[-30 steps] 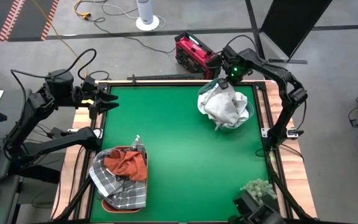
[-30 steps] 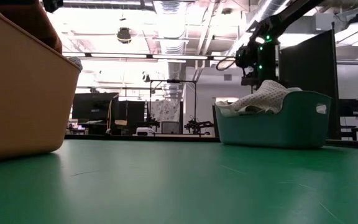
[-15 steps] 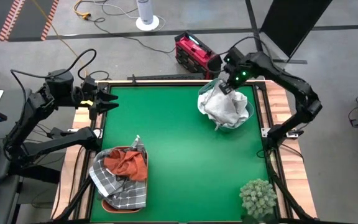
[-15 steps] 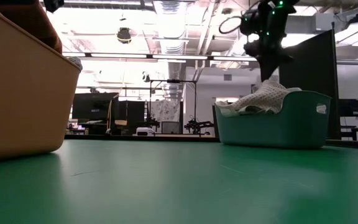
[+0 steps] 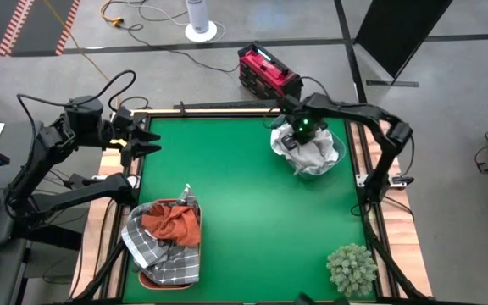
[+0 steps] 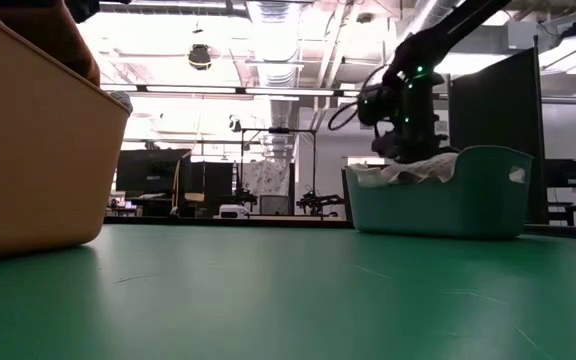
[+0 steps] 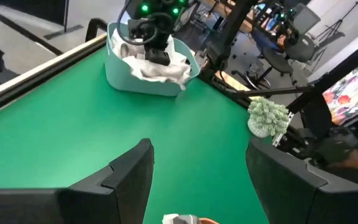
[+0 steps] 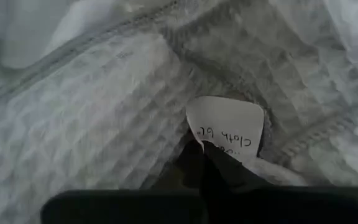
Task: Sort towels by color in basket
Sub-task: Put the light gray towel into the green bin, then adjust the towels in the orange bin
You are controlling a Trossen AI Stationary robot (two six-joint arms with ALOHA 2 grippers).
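White towels (image 5: 312, 151) lie heaped in a teal basket (image 5: 342, 154) at the table's far right, also seen in the low view (image 6: 468, 200) and the left wrist view (image 7: 118, 70). My right gripper (image 5: 293, 140) is down in that basket on the heap, its fingers together. A rust-orange towel (image 5: 174, 222) and a grey checked towel (image 5: 163, 258) lie in an orange basket (image 5: 142, 278) at the near left; the grey one hangs over the rim. My left gripper (image 5: 146, 140) waits open over the table's far left edge, touching nothing. My right gripper presses its shut fingers (image 8: 219, 171) down from above into the top of the white waffle towel heap, beside a small paper label (image 8: 225, 121). The heap sits pushed down inside the teal basket, level with its rim (image 6: 423, 165). No cloth is caught between the fingers.
A spiky pale-green plant ball (image 5: 350, 267) sits at the near right corner, also in the left wrist view (image 7: 267, 116). A red box (image 5: 265, 72) stands on the floor beyond the far edge. Bare green mat (image 5: 244, 195) lies between the two baskets.
My right gripper has swung from behind the teal basket at the far edge to above the heap, then down into the basket onto the white towels. The heap, which stood above the rim, is now flattened to about rim height.
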